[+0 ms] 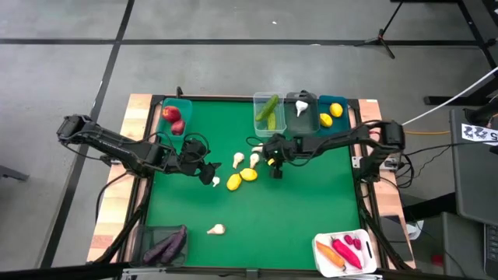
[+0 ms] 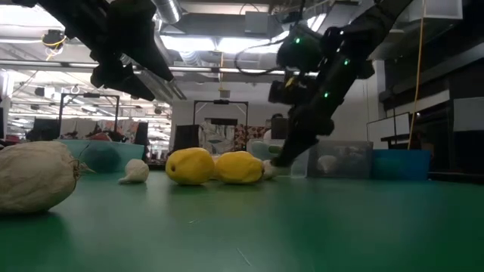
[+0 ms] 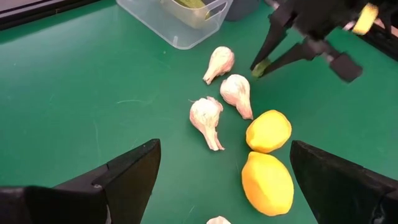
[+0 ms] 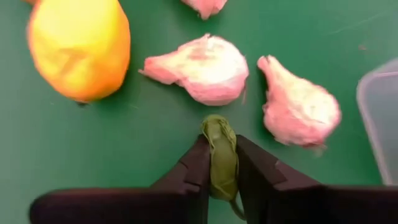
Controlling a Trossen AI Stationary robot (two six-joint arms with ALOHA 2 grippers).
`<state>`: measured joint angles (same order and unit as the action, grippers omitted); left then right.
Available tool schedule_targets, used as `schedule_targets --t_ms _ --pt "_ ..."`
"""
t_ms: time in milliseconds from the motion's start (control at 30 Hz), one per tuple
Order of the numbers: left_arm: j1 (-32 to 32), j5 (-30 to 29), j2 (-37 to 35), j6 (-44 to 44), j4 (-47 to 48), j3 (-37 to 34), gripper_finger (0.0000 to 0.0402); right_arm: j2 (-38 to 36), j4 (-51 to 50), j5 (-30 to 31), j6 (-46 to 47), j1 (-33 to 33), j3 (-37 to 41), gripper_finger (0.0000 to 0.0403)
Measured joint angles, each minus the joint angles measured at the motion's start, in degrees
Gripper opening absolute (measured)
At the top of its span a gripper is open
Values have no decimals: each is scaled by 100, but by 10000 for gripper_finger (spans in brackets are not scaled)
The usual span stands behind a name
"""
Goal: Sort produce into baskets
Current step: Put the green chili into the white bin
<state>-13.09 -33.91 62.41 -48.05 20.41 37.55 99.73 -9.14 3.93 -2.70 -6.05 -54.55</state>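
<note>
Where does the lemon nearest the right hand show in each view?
High view: the lemon is mid-mat, right one of two.
Low view: right one of the pair.
Left wrist view: the farther lemon.
Right wrist view: top-left corner.
Shared landmark: the right hand, shut on a small green piece.

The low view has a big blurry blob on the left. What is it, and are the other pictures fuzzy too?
Low view: the blob is a garlic bulb near the lens, out of focus, while the lemons look sharper. Right wrist view: the right gripper, shut on a small green piece, looks soft. High view: evenly lit, table sharp.
</note>
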Motion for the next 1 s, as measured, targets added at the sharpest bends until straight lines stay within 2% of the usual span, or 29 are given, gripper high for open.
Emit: schedule_targets --t_ms 100,267,467,667,800,1000 --pt "0 0 0 5 2 0 349 -311 -372 -116 130 3 -2 63" --pt "0 0 0 26 2 -1 349 -924 -844 -656 542 5 -6 59" --pt "-1 0 0 17 6 0 349 -1673 -1255 -1770 1225 230 -8 58" --pt "1 2 0 13 17 -1 349 -2352 -1591 -2794 2226 994 -13 58" --pt "0 0 0 20 30 0 349 -2682 -1821 -2889 3181 1810 -15 58" --pt "1 0 0 39 30 1 349 -2781 -1839 -2328 4678 3250 -15 58"
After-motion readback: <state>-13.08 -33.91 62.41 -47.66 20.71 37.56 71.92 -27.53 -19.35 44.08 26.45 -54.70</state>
